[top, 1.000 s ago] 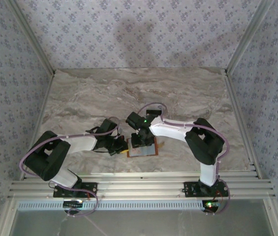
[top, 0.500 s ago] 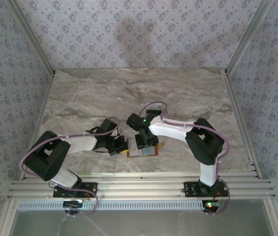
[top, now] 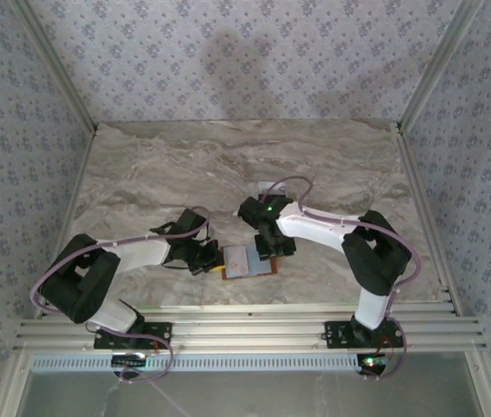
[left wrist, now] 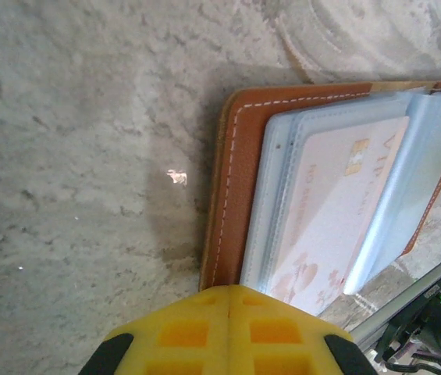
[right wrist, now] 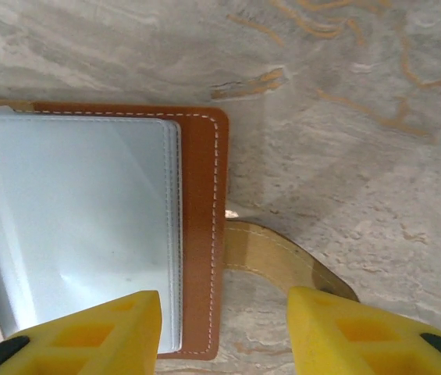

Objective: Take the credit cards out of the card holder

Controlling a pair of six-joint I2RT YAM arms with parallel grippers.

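Observation:
The card holder (top: 248, 262) lies open on the marble between my two grippers, brown leather (left wrist: 232, 180) round clear grey-blue sleeves (right wrist: 80, 219). One pale pinkish credit card (left wrist: 337, 211) shows inside a sleeve. My left gripper (top: 212, 259) is shut, its yellow tip (left wrist: 230, 289) resting at the holder's left edge with nothing between the fingers. My right gripper (top: 274, 251) is open above the holder's right edge (right wrist: 202, 234), one finger (right wrist: 119, 328) over the sleeves and the other beside the tan snap tab (right wrist: 279, 262).
Marble table top (top: 228, 165) stretches behind the holder, with a white-and-black object on it. Aluminium rails (top: 245, 326) run along the near edge, and patterned walls close in the left, right and back sides.
My right gripper has shifted right, off the middle of the card holder to its right edge, uncovering the pale sleeves. The left gripper has stayed put.

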